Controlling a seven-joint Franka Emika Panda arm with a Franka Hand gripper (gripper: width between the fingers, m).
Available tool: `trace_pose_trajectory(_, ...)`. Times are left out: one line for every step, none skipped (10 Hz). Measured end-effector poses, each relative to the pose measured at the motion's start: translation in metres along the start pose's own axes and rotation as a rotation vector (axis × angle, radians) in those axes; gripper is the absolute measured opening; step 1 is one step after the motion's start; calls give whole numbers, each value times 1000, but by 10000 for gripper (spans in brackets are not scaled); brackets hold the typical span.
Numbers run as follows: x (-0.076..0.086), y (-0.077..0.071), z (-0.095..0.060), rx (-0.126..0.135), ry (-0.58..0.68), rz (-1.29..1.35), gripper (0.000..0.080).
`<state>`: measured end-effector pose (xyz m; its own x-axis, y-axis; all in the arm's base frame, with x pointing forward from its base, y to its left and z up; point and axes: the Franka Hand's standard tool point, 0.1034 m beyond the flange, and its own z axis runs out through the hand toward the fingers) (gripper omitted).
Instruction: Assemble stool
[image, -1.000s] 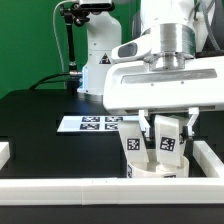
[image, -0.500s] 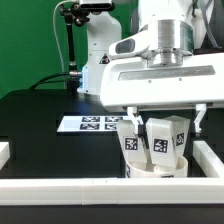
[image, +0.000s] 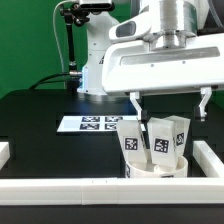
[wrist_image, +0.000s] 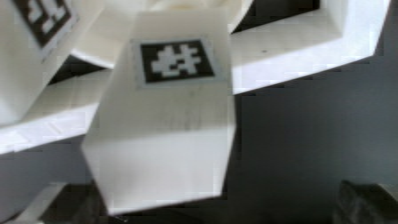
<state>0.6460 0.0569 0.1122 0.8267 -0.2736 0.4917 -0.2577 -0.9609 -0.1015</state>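
The pincer (image: 170, 104) hangs wide open above the stool, its two thin fingers (image: 136, 104) spread well apart and gripping nothing. The fingertips are about level with the leg tops.

The stool sits near the front of the black desk (image: 40, 120), toward the exterior view's right. Its round seat (image: 156, 169) lies flat with the sockets facing up. Three legs (image: 157, 140) stand in it, long axes pointing upward, each tilted a little outward so the tops fan apart. Tags on the legs face the camera.

Now the edges. A long white rail (image: 100, 188) runs across the front, just beside the seat. Another rail (image: 211, 158) closes the exterior view's right side, near the seat as well. So the stool is tucked into that corner, tight on two sides. Open black desk stretches away to the exterior view's left, with a short white rail end (image: 5, 152) at the far edge. Behind the stool lies the marker board (image: 93, 124), flat on the desk.

From the wrist view, one leg (wrist_image: 164, 120) fills the frame, tag (wrist_image: 175, 60) showing, running lengthwise away from the camera.
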Motion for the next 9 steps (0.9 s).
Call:
trace_pose_trajectory(4,2,-3,1,1,-16,649)
trace_pose_trajectory(3,2,-2,1,0,-16,649)
trace_pose_trajectory(3,2,-2,0,0,-16,649)
trace_pose_trajectory(3,2,-2,0,0,-16,649)
trace_pose_trajectory(3,2,-2,0,0,-16,649)
trace_pose_trajectory(2,2,-2,0,-7,-16,649)
trace_pose_trajectory(1,3,-1,-1,-23,-14,649)
trace_pose_trajectory(1,5,-1,-3,-25,-23,649)
trace_pose_trajectory(1,10,-1,-7,-41,-27,649)
